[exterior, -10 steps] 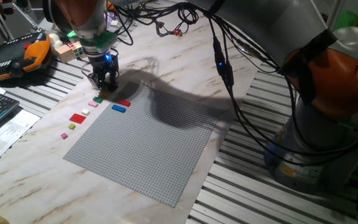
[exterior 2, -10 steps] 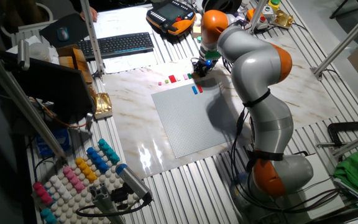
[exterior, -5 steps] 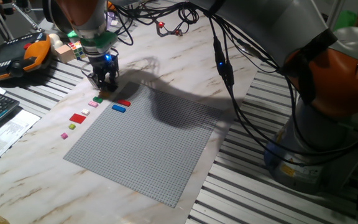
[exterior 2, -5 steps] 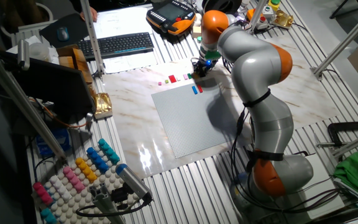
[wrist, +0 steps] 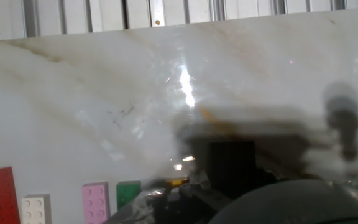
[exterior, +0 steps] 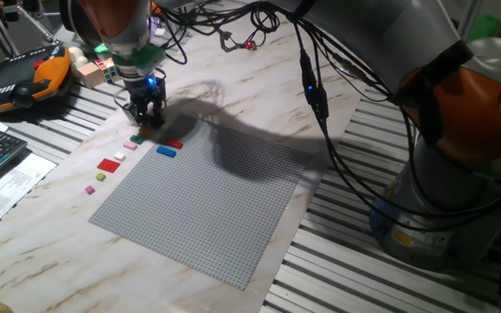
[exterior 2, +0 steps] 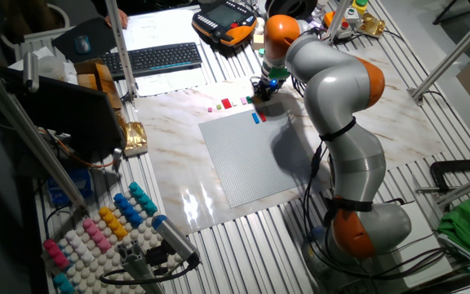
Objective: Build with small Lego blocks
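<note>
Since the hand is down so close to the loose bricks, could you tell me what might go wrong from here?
1. The hand sits low at the corner of the grey baseplate, right by the green brick and pink brick; a slight sideways move could scatter them.
2. In the hand view, the fingers block what lies beneath them, so a grasp there may be misjudged.
3. The black cables hang along the arm and might snag as it moves.
</note>
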`<state>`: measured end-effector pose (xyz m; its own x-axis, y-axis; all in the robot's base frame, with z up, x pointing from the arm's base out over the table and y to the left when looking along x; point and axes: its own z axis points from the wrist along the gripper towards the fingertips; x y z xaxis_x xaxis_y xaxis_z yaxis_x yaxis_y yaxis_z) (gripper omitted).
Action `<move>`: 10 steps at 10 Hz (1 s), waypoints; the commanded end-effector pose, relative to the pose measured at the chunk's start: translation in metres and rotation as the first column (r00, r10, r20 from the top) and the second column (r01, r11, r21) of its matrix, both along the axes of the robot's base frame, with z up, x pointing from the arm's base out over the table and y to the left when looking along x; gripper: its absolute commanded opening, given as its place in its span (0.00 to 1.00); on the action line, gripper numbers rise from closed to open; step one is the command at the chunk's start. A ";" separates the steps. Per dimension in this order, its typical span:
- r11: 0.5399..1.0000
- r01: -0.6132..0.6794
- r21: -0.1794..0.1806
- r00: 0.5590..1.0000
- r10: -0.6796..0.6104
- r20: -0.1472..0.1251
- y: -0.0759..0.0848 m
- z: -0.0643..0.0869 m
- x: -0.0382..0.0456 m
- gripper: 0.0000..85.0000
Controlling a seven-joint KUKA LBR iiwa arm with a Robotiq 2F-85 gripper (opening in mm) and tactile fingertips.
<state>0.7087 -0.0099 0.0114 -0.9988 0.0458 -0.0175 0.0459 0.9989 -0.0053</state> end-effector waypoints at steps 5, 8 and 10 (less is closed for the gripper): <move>1.000 -0.010 -0.003 1.000 0.010 -0.005 -0.001 -0.002 -0.0011 0.25; 1.000 -0.020 -0.008 1.000 0.020 -0.011 -0.002 -0.001 -0.0008 0.21; 1.000 -0.025 -0.009 0.999 0.025 -0.032 -0.003 0.007 0.0003 0.19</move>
<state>0.7064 -0.0122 0.0143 -0.9995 0.0201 0.0243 0.0198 0.9997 -0.0151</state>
